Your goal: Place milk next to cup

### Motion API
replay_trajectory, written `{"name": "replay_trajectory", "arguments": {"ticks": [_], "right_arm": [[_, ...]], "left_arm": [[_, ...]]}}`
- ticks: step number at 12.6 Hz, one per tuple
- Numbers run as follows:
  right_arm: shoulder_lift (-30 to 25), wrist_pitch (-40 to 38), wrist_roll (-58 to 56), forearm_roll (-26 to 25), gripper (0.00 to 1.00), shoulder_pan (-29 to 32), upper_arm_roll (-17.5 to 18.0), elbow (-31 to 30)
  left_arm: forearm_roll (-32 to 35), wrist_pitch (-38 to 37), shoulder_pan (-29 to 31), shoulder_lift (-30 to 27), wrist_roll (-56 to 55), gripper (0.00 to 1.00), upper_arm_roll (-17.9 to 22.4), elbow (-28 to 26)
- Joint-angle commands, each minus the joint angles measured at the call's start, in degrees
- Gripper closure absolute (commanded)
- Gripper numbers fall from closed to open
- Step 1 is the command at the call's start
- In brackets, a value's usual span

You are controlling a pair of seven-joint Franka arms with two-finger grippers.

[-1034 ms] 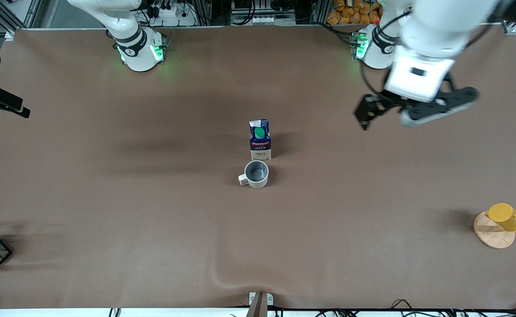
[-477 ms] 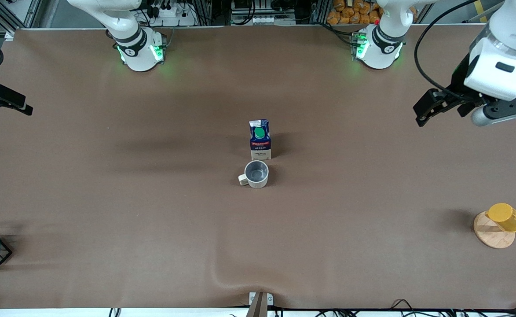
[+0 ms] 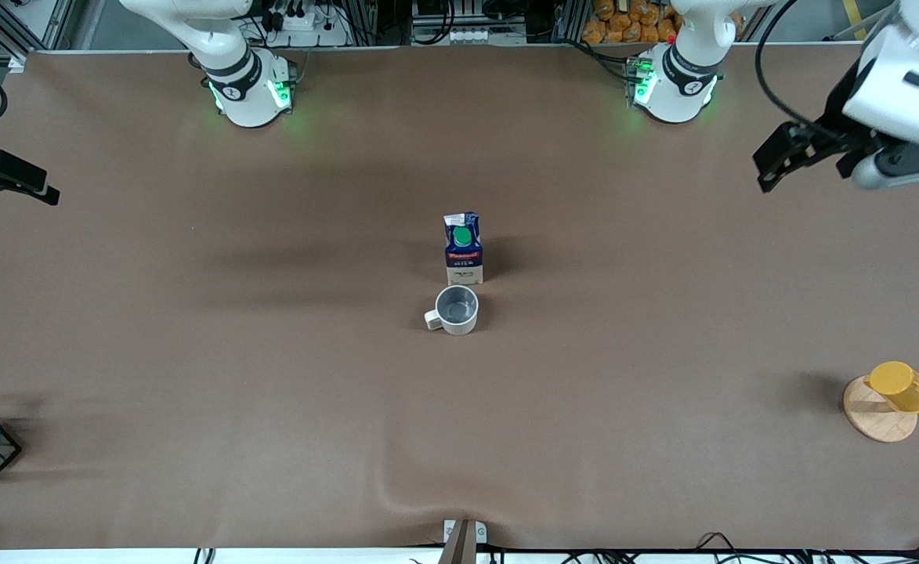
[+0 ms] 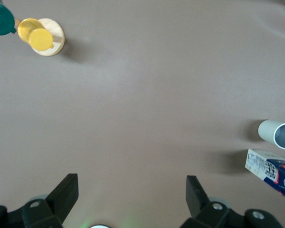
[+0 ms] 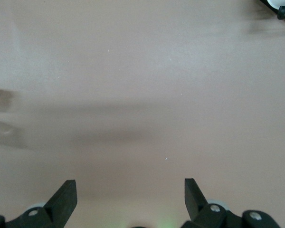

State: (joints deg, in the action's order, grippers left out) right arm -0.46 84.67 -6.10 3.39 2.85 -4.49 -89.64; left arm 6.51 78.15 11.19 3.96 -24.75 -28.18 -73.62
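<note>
Milk (image 3: 463,248): I log the carton upright at mid-table, long axis vertical, green cap toward the front camera, held by nothing.
Cup (image 3: 456,309): beige mug just beside the milk, nearer to the front camera; a thin gap shows between them, handle toward the right arm's end.
Left gripper (image 3: 812,157): in the air over the table's edge at the left arm's end, well apart from the milk; jaws spread wide in the left wrist view (image 4: 132,192), nothing between them.
Right gripper (image 5: 130,190): I see it at the front view's edge (image 3: 12,182), waiting over the right arm's end; jaws spread, empty.
Key relation: I judge the placing done; the milk lies toward mid-table from both grippers.
</note>
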Motion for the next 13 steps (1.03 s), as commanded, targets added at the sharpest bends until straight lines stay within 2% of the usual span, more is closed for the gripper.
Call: {"name": "replay_trajectory", "arguments": {"ticks": [1, 4, 5, 7, 9, 11, 13], "right_arm": [[-1.74, 0.05, 1.18, -1.02, 0.00, -0.83, -0.17, -1.59], [-1.74, 0.14, 1.18, -1.02, 0.00, -0.83, -0.17, -1.59], [-1.74, 0.14, 1.18, -1.02, 0.00, -0.83, -0.17, -1.59], [-1.74, 0.14, 1.18, -1.02, 0.00, -0.92, -0.17, -1.59], [-1.74, 0.05, 1.18, -1.02, 0.00, -0.92, -0.17, -1.59], [-1.74, 0.05, 1.18, -1.02, 0.00, -0.92, -0.17, -1.59], [-1.74, 0.05, 1.18, -1.02, 0.00, -0.92, -0.17, -1.59]], "left_arm": [[-1.77, -0.89, 1.38, -2.91, 1.72, 0.00, -0.38, -1.87], [-6.85, -0.80, 3.66, -4.39, 3.91, 0.00, 0.23, -4.41], [-6.87, -0.72, 2.44, -4.66, 4.01, 0.00, 2.58, -5.47], [-7.13, -0.63, -5.09, -4.32, 7.06, 0.00, 13.01, -6.09], [-7.22, 2.43, -10.11, -4.66, 8.40, 0.00, 19.63, -9.85], [-7.13, 5.16, -12.24, -4.93, 8.40, 0.00, 22.46, -13.38], [-6.69, 5.35, -12.51, -4.67, 8.40, 0.00, 22.47, -14.00]]}}
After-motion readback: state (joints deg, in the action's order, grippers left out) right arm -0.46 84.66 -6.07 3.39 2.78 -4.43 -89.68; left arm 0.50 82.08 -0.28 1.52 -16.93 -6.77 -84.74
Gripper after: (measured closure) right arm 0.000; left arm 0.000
